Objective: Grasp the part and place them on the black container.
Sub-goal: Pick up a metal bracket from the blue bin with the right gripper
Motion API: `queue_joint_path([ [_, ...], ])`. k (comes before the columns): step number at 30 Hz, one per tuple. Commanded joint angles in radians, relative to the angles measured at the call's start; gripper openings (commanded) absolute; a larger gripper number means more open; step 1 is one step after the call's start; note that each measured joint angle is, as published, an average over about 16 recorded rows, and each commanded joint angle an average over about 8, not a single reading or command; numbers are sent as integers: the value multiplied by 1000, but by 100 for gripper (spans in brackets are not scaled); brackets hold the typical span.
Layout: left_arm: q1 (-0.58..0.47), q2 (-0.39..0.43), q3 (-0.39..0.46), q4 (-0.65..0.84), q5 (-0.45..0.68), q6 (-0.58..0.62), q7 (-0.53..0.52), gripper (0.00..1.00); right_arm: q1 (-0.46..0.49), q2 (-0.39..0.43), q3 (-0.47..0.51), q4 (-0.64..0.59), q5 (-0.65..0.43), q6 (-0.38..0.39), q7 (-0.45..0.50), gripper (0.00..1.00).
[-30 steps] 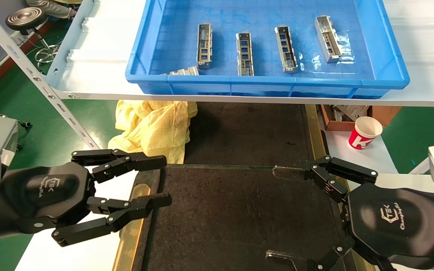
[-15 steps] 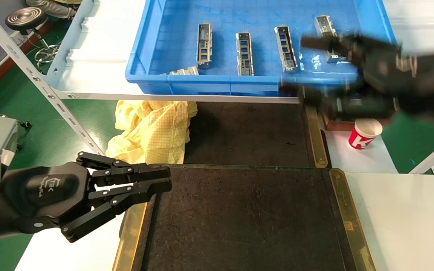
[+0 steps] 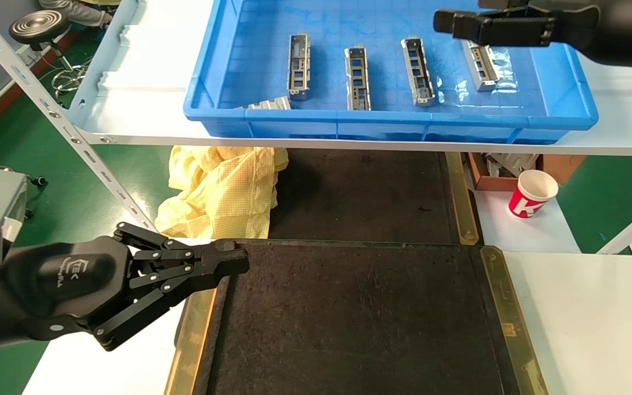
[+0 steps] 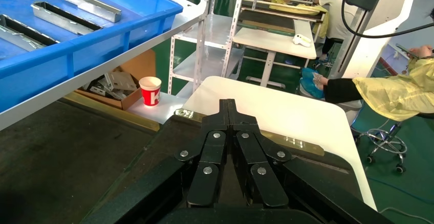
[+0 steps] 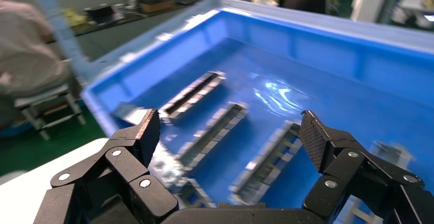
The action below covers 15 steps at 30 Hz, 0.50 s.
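Several silver-grey parts lie in the blue bin (image 3: 563,82) on the white shelf: one part (image 3: 480,65) at the right, others (image 3: 418,71) (image 3: 357,78) (image 3: 298,66) in a row beside it. My right gripper (image 3: 458,12) hovers open over the bin above the rightmost part, holding nothing; the right wrist view shows my right gripper (image 5: 230,132) with parts (image 5: 268,165) below its spread fingers. The black container (image 3: 349,318) lies bare below the shelf. My left gripper (image 3: 239,262) is shut and empty at the container's far-left corner, as the left wrist view of my left gripper (image 4: 227,104) confirms.
A fifth part (image 3: 266,103) leans in the bin's front-left corner. A yellow cloth (image 3: 223,186) lies beyond the tray's left corner. A red-and-white paper cup (image 3: 532,193) and a cardboard box (image 3: 491,170) stand at the right. A slanted shelf upright (image 3: 47,104) runs along the left.
My right arm has risen from the tray's right side to above the blue bin, staying open. My left gripper has closed from open to shut.
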Motion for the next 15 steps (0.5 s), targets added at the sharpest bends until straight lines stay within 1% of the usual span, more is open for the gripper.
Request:
queue_joint_path([
  [1, 0, 0, 0, 0, 0, 0, 0, 0, 29, -15, -10, -59, -21, 13, 14, 100],
  [9, 0, 0, 0, 0, 0, 0, 0, 0, 117, -84, -80, -225, -145, 77, -15, 100],
  [15, 0, 0, 0, 0, 0, 0, 0, 0, 169, -146, -109, -335, -196, 131, -34, 100],
])
